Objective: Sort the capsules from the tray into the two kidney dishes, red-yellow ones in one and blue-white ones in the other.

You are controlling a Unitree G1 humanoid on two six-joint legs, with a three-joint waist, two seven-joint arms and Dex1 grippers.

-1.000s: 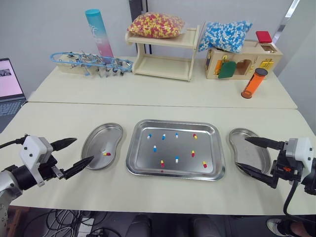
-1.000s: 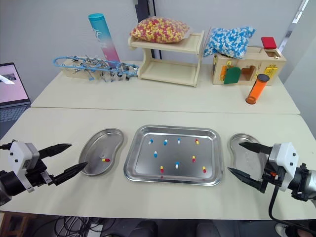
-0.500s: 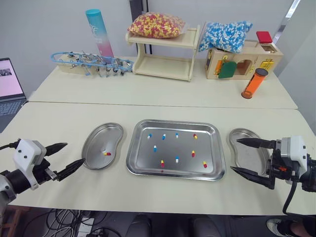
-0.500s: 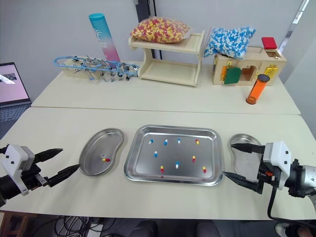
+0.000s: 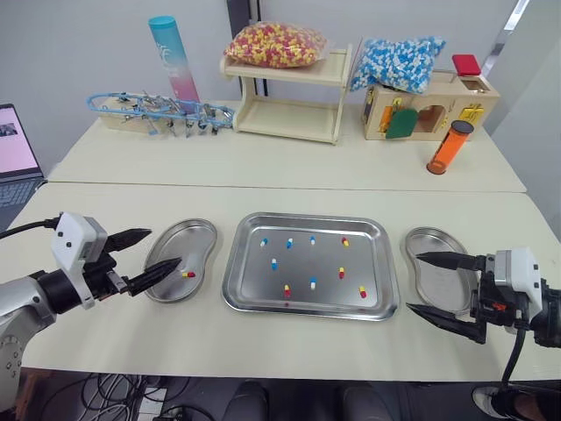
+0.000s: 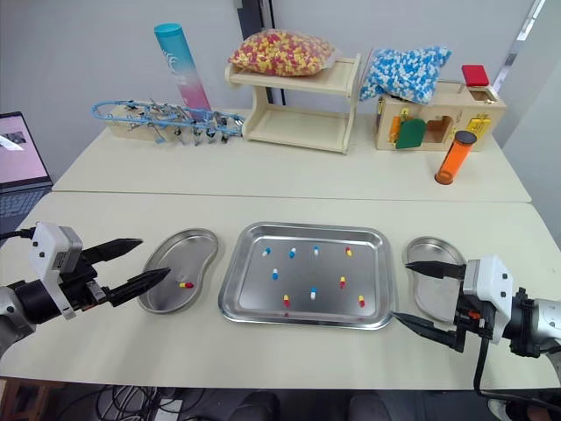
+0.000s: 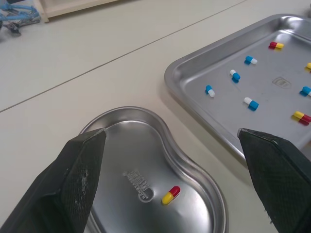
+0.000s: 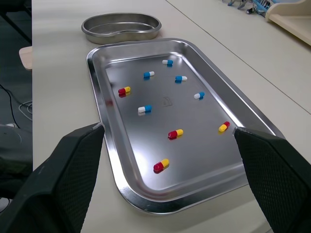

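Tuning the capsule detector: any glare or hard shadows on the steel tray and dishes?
Left eye view: tray evenly lit with a soft sheen, no washed-out patch, capsules all readable. Right wrist view: the tray floor faintly mirrors each capsule. Left wrist view: bright streaks on the left kidney dish wall, red-yellow capsule clear. Shadows soft throughout.

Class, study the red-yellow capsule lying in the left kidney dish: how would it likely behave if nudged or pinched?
The capsule is small with rounded ends, so a nudge would probably roll it. Its glossy shell on the polished kidney dish suggests it may slip from a pinch. It likely weighs very little.
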